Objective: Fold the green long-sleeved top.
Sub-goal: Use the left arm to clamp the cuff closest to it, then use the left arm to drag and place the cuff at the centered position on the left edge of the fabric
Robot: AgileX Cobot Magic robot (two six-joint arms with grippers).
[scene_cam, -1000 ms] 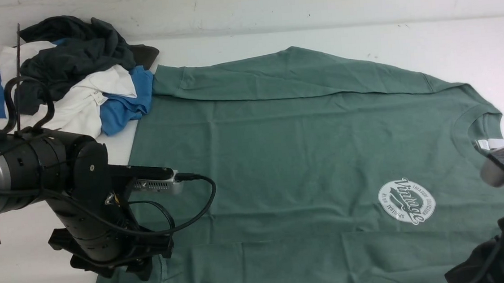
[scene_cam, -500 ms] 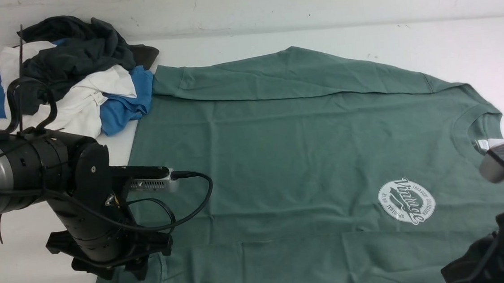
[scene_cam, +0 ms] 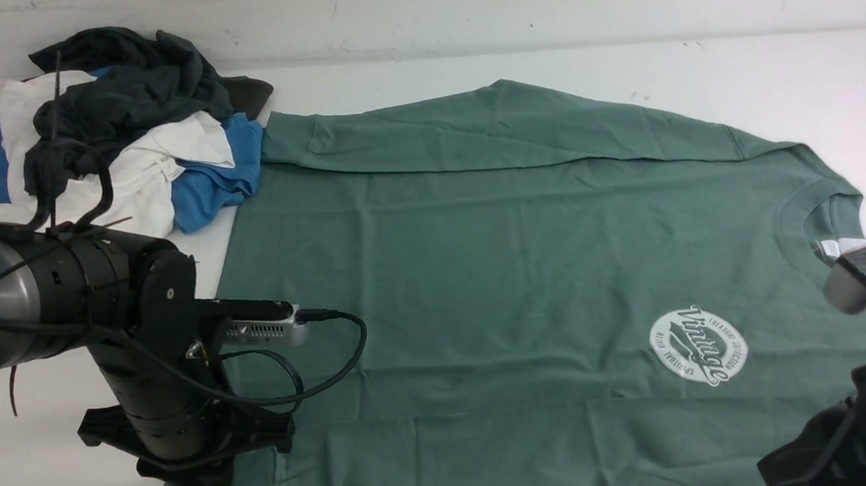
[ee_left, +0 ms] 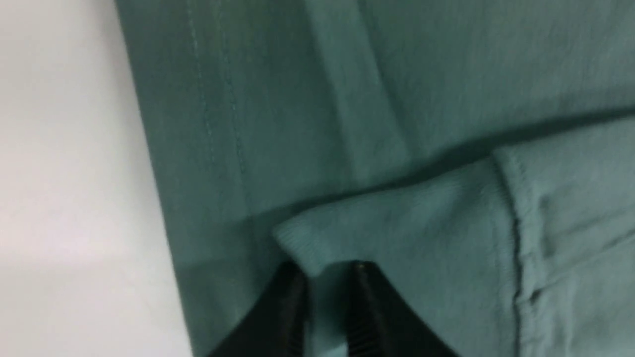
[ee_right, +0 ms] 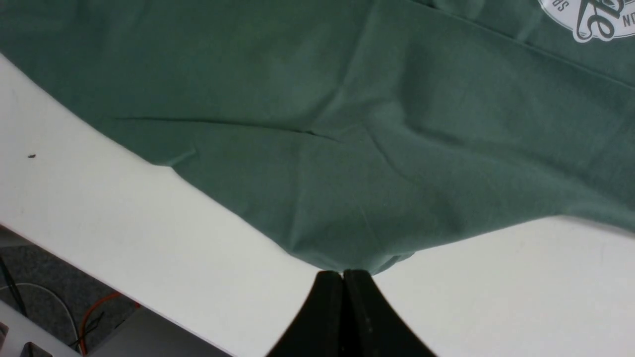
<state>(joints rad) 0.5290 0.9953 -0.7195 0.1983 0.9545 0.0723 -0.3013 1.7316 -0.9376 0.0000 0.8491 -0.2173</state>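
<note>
Green long-sleeved top (scene_cam: 497,269): left gripper (ee_left: 327,272) pinches edge, right gripper (ee_right: 342,275) empty; open table (scene_cam: 775,77) beyond

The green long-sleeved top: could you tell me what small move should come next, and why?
Probably lift the left gripper slightly: the left gripper pinches the cuff of the sage-green cotton long-sleeved top, and the right gripper is empty above the table.
</note>
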